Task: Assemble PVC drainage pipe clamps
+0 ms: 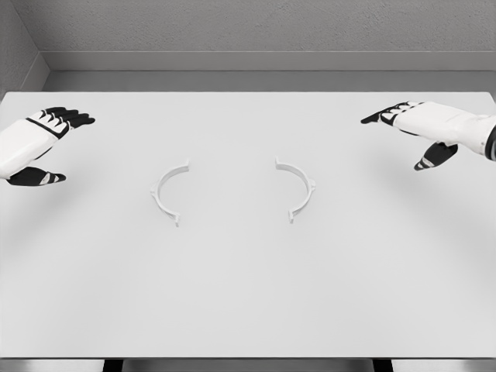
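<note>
Two clamp halves (pixel 170 193) (pixel 297 189) lie apart between two open hands (pixel 35 139) (pixel 434 128).

1. The desk (pixel 248 294) is plain white, with no pattern.
2. 2 clamp halves, the left clamp half (pixel 167 194) and the right clamp half (pixel 300 190), are white, almost matching the desk.
3. The left robot hand (pixel 35 143) has a white back and black fingers.
4. The right robot hand (pixel 426 128) is white with black fingertips.
5. The wall (pixel 263 27) behind is speckled grey.
</note>
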